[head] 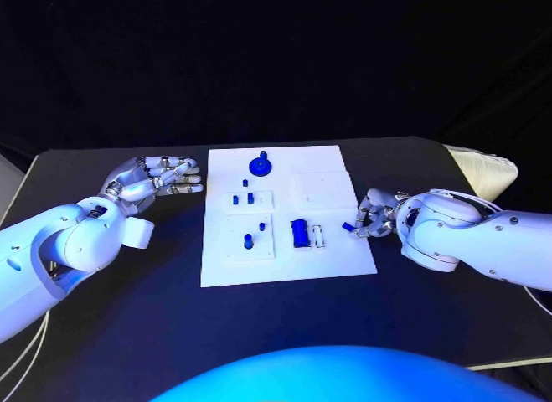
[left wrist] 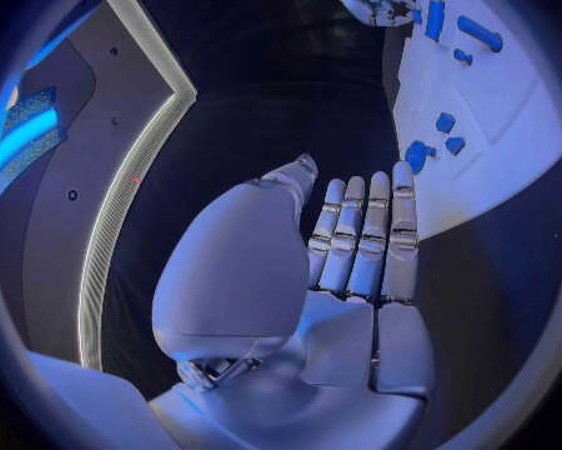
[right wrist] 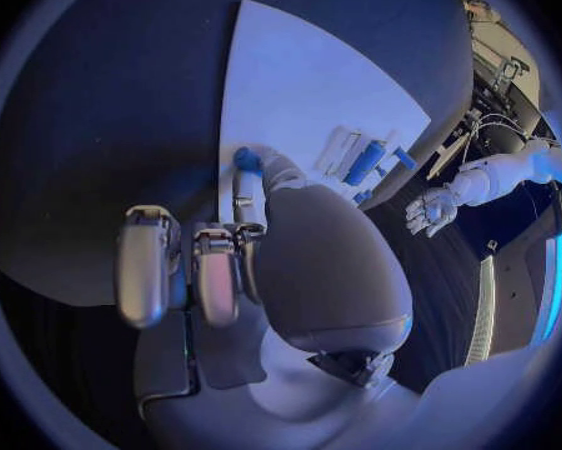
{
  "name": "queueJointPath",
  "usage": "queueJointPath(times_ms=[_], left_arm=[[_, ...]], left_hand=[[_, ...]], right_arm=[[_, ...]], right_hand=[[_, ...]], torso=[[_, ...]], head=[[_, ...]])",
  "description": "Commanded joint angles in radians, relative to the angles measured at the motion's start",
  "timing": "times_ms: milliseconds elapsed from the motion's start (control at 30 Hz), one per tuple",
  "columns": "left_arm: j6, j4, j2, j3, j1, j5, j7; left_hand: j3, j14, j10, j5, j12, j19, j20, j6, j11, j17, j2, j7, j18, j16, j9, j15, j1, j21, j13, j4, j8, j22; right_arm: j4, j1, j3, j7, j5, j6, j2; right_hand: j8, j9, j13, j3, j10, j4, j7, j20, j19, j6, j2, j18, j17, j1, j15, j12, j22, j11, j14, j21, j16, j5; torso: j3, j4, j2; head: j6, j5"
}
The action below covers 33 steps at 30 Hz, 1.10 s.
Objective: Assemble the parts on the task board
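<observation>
The white task board [head: 336, 172] lies in the middle of the black table. On it are a round blue part [head: 261, 165] at the far end, several small blue pegs [head: 248, 241] in the left-hand plates, and a blue cylinder [head: 300, 232] near the front. My right hand [head: 374, 213] is at the board's right edge and pinches a small blue part [head: 348, 226] between thumb and a finger; the right wrist view shows the part [right wrist: 247, 158] at the fingertips over the board [right wrist: 306, 80]. My left hand [head: 155, 180] hovers left of the board, empty, fingers [left wrist: 362, 235] apart.
A pale padded object [head: 491, 172] lies at the table's far right corner. Bare black table surrounds the board on the left and in front. The left wrist view shows the board [left wrist: 494, 180] with blue pegs [left wrist: 417, 155] and the right hand [left wrist: 375, 0] beyond.
</observation>
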<state>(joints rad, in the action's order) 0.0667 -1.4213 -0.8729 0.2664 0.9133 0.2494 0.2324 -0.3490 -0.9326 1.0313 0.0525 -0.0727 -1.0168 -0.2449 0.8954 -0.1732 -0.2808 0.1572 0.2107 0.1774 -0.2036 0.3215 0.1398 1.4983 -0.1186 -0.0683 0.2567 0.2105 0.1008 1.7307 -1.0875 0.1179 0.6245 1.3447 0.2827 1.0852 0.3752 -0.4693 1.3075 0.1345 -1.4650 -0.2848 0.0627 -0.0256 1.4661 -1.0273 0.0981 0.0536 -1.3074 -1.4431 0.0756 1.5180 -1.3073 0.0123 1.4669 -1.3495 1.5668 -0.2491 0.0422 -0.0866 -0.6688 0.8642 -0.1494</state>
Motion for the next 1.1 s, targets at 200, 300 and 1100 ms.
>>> queueJointPath(times_ms=[200, 300, 1100], left_arm=[[-0.016, -0.003, -0.001, 0.0, -0.001, -0.006, 0.003], [-0.017, -0.003, -0.001, 0.0, -0.001, -0.006, 0.002], [-0.02, -0.007, -0.002, 0.0, -0.001, -0.008, 0.0]], left_hand=[[0.003, -0.006, -0.003, -0.003, 0.005, -0.008, 0.003, 0.004, 0.0, -0.001, -0.009, 0.001, 0.006, 0.007, -0.001, 0.001, -0.002, 0.007, -0.001, 0.001, -0.003, -0.001], [0.003, -0.006, -0.003, -0.003, 0.005, -0.008, 0.003, 0.004, 0.0, -0.001, -0.009, 0.001, 0.006, 0.007, -0.001, 0.001, -0.002, 0.007, -0.001, 0.001, -0.003, -0.001], [0.005, -0.008, -0.004, -0.003, 0.005, -0.01, 0.002, 0.005, 0.0, -0.003, -0.015, 0.002, 0.006, 0.012, -0.003, 0.002, -0.01, 0.01, -0.001, 0.01, -0.004, -0.004]], right_arm=[[0.028, 0.005, 0.003, 0.001, -0.021, 0.047, 0.013], [0.049, 0.001, 0.001, -0.003, -0.062, 0.061, 0.022], [0.086, -0.031, 0.006, 0.009, -0.213, 0.08, -0.034]], right_hand=[[0.014, -0.017, 0.231, 0.245, -0.077, 0.011, -0.005, 0.01, 0.075, -0.008, 0.091, -0.011, -0.263, 0.056, 0.009, -0.004, -0.17, 0.006, 0.104, 0.002, 0.004, -0.108], [0.019, -0.023, 0.232, 0.28, -0.078, 0.019, -0.005, 0.01, 0.075, -0.006, 0.104, -0.011, -0.263, 0.073, 0.009, -0.004, -0.171, 0.006, 0.104, 0.002, 0.004, -0.116], [0.036, -0.042, 0.234, 0.335, -0.08, 0.015, -0.005, 0.01, 0.077, -0.005, 0.135, -0.012, -0.263, 0.19, 0.009, 0.0, -0.173, 0.006, 0.104, 0.003, 0.004, -0.103]], torso=[[0.0027, 0.0002, 0.002], [0.0025, -0.0003, 0.002], [0.0022, -0.0005, 0.001]], head=[[-0.001, 0.003], [-0.001, 0.003], [0.0, 0.002]])
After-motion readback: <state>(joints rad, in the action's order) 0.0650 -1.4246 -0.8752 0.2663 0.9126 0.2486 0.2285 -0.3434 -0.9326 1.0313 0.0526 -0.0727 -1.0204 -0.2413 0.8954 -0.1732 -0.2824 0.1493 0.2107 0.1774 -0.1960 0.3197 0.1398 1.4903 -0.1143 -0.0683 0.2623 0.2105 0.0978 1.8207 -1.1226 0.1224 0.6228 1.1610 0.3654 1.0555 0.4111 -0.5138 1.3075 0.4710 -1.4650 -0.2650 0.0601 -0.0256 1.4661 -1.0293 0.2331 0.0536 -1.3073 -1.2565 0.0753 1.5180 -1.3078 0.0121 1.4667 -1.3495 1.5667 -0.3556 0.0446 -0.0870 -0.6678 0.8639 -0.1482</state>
